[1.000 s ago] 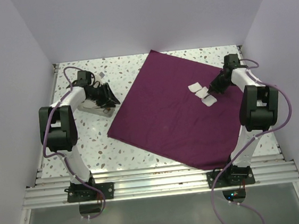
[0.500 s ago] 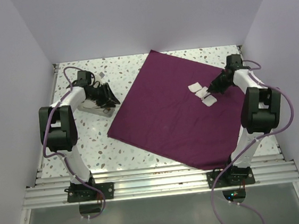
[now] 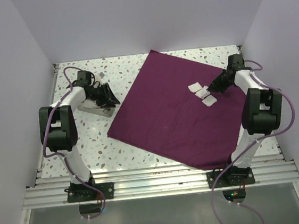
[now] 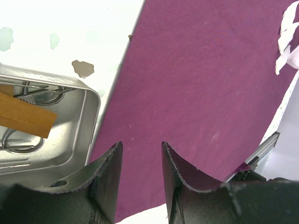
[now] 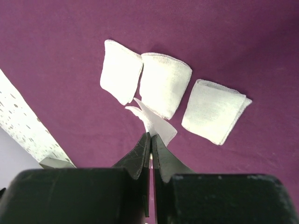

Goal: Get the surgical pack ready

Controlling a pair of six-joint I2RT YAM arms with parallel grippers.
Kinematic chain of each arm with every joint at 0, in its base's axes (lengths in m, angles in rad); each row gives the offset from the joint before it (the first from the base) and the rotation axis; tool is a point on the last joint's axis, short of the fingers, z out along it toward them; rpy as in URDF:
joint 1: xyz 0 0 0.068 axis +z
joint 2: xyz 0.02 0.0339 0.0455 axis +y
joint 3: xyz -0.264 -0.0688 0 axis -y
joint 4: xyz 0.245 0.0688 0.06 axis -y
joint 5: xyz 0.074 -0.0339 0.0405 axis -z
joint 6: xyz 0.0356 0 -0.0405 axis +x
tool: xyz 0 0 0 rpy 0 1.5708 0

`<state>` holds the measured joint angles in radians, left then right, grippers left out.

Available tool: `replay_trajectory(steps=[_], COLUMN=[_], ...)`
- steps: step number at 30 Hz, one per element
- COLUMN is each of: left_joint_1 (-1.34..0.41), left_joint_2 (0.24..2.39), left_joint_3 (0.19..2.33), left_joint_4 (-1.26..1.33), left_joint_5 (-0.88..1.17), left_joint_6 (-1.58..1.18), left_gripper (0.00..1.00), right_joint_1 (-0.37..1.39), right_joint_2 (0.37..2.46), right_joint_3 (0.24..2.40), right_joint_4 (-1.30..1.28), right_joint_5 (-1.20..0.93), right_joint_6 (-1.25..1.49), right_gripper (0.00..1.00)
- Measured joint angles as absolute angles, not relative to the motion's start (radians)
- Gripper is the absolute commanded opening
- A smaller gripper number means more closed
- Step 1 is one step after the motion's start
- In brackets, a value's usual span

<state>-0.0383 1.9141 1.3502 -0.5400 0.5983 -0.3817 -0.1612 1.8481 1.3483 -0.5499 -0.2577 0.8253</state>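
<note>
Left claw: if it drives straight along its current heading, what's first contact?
Likely the purple cloth, near its edge; the open left claw points just past the metal tray. Depth unclear: bare table might come first.

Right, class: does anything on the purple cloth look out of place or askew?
Yes: a thin white scrap sticks out by the three gauze pads, pinched in the right gripper. It is ragged, unlike the neatly folded pads.

White speckled terrazzo tabletop (image 3: pixel 89 145) enclosed on three sides by pale lilac walls (image 3: pixel 145 16); an aluminium rail (image 3: pixel 157 182) runs along its near edge, a grey panel (image 3: pixel 166 217) below; soft, even light
</note>
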Motion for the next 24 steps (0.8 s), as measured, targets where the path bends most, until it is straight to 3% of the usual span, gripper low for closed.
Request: replay_trajectory(steps=[24], left_joint_1=[-0.034], left_joint_2=[1.93], left_joint_3=[1.367], left_joint_4=[-0.54], left_joint_5=[0.598], left_joint_6=[-0.382], left_gripper=[0.43], right_joint_1=[-0.208], right_joint_2=[1.885], right_joint_3=[1.3], right_joint_4=[-0.507], right_joint_5=[-0.279], right_joint_6=[0.82], right_gripper=[0.01])
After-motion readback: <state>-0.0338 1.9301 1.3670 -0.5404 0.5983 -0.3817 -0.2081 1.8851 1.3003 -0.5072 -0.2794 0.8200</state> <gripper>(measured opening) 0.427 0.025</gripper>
